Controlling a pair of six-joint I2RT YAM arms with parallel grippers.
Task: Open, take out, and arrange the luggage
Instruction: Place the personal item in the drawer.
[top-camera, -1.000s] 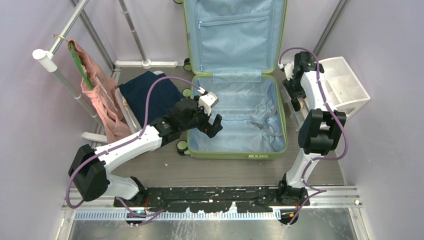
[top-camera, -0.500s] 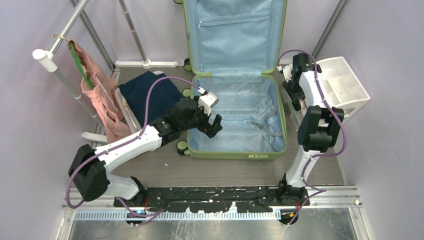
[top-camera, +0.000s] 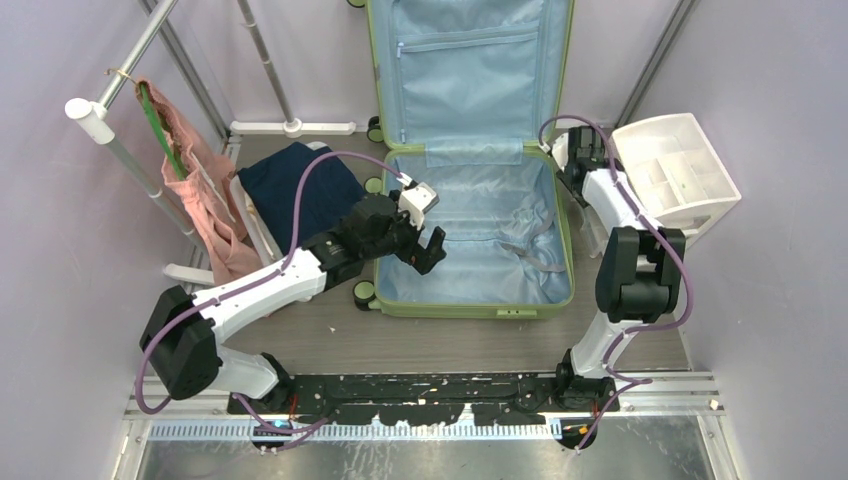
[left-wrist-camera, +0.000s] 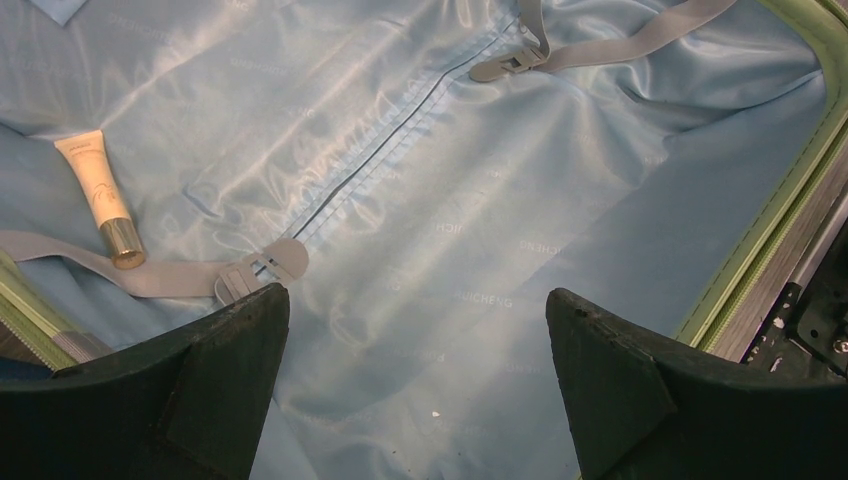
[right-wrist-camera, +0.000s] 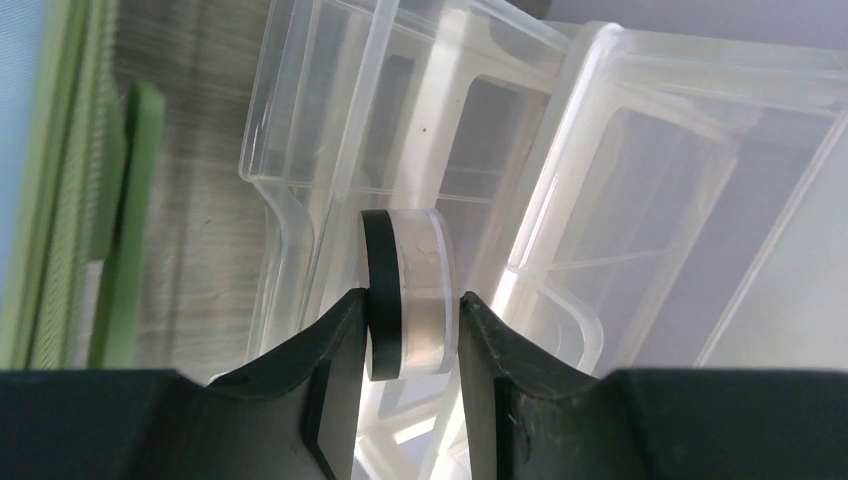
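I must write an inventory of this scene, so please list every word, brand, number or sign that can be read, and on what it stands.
On the luggage lining: one woven word repeats, only partly readable, ending in "ICHENG".
On the cream tube: print too small to read.
On the round jar in the right gripper: no text visible.

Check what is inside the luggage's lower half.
In the luggage: a cream tube with gold cap, two loose grey straps, otherwise bare blue lining. The open left pincer covers a patch from above; anything behind the lining's zip is hidden.
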